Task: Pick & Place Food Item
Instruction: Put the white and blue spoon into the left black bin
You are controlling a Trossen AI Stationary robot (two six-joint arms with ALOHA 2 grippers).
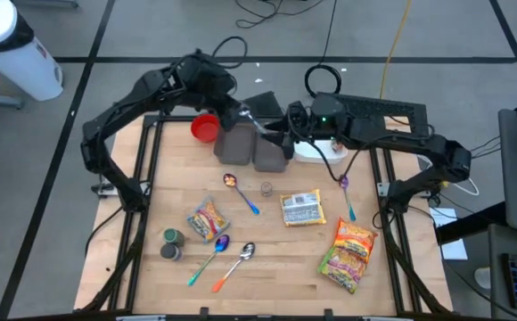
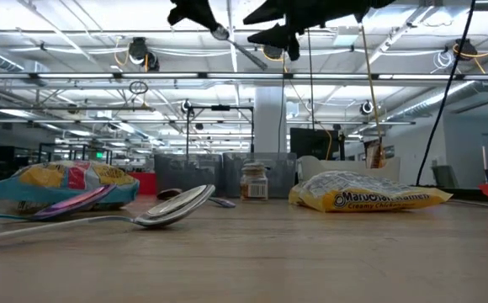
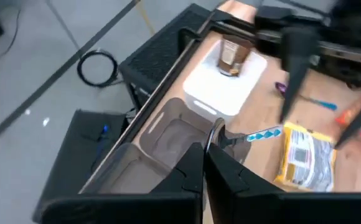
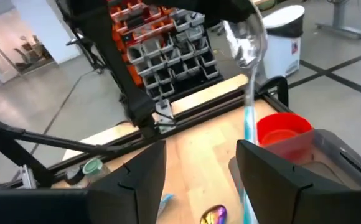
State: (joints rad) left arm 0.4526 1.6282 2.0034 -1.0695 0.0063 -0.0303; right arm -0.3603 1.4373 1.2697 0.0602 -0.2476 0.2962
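Spoon (image 4: 248, 74), not food, is held in the air above the grey bins (image 1: 236, 144) at the counter's (image 1: 267, 259) back. It looks light, stiff and slick, best taken by its blue handle. The left hand (image 3: 205, 152) is clenched near the bowl. The right hand (image 4: 199, 162) is spread, flanking the handle without gripping.

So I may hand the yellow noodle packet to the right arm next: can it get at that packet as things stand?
Probably yes. The right gripper hangs open above the grey bins, and the noodle packet lies uncovered on that arm's side. The left gripper, shut on a spoon, hangs apart from it.
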